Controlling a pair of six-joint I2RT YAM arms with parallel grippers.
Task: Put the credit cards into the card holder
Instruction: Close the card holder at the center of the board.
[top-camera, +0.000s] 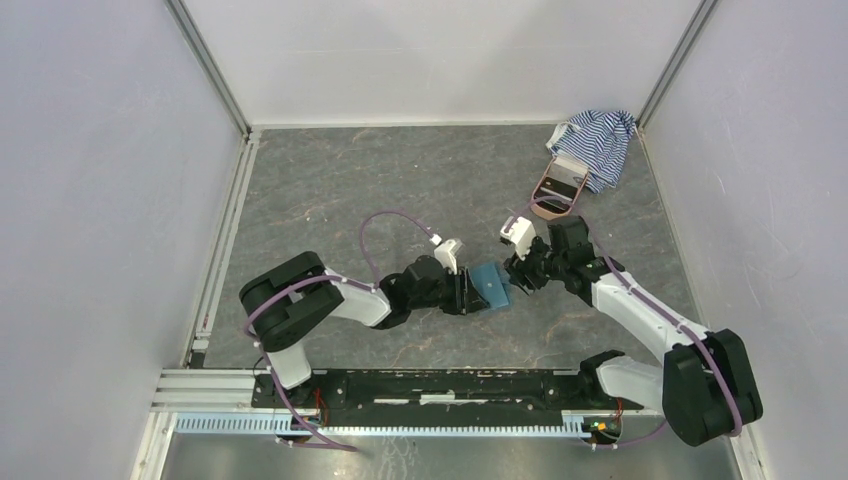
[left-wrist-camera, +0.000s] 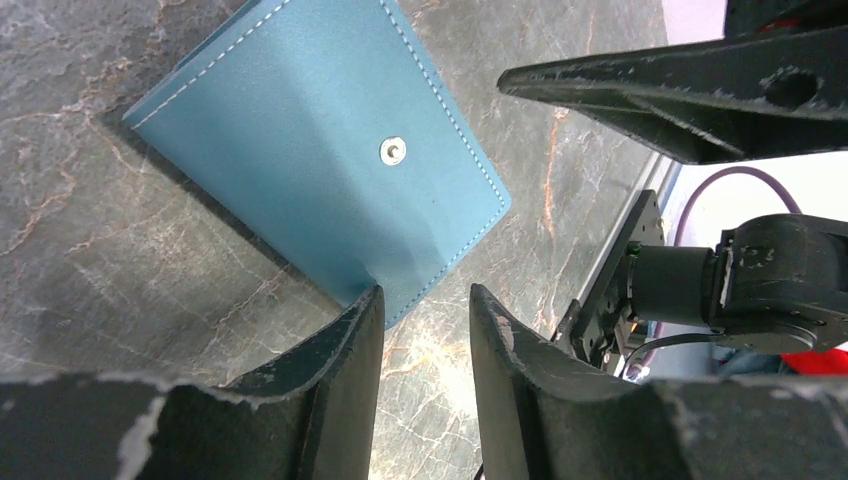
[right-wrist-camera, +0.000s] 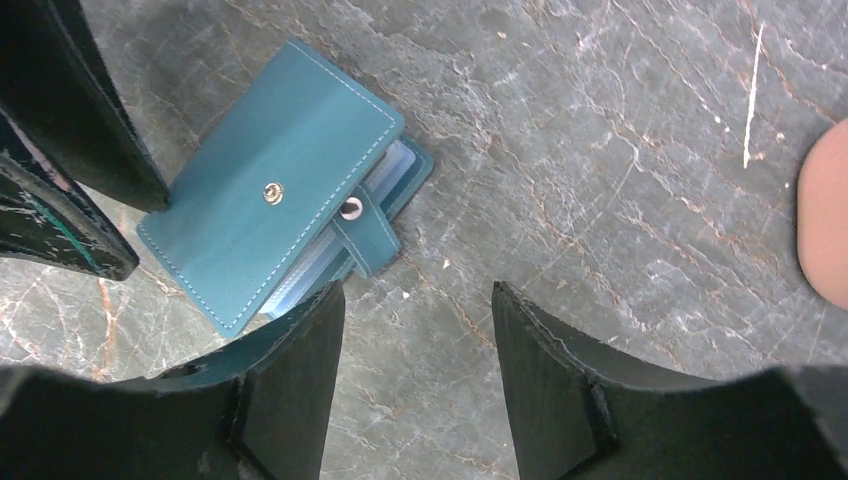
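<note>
Left fingers (left-wrist-camera: 340, 380) parted, holding nothing. Right fingers (right-wrist-camera: 560, 380) parted too, empty. Card holder (top-camera: 491, 285) lies flat on worktop (top-camera: 400, 180) at frame centre between both, tab unsnapped, one corner just beside a left fingertip. Pink case (top-camera: 556, 188) and striped cloth (top-camera: 598, 140) upper right, close together.

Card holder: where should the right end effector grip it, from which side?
Probably the card holder's free cover edge beside the undone snap tab, coming from the right end effector's side: that edge faces it, gaping slightly over the pale sleeves.
</note>
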